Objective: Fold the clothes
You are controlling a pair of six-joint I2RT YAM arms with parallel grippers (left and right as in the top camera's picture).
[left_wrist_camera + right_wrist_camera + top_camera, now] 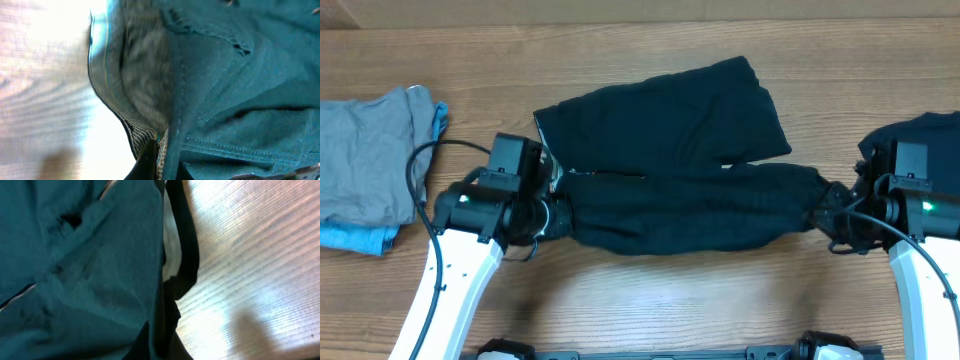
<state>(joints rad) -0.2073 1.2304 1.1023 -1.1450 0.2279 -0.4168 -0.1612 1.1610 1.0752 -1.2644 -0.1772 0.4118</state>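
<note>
A black garment (670, 170) lies across the middle of the table, its near part stretched into a long band between my two grippers. My left gripper (556, 213) is shut on its left end; in the left wrist view the cloth (240, 90) fills most of the frame and a fingertip (150, 162) pinches a patterned hem. My right gripper (825, 212) is shut on its right end; the right wrist view shows the cloth (80, 270) over the fingers (160, 340). A second black garment (920, 135) lies at the right edge behind the right arm.
A grey garment (365, 160) lies on a light-blue garment (355, 240) at the table's left edge. Bare wooden tabletop (670, 300) shows in front of the black garment, and the arm bases stand at the near edge.
</note>
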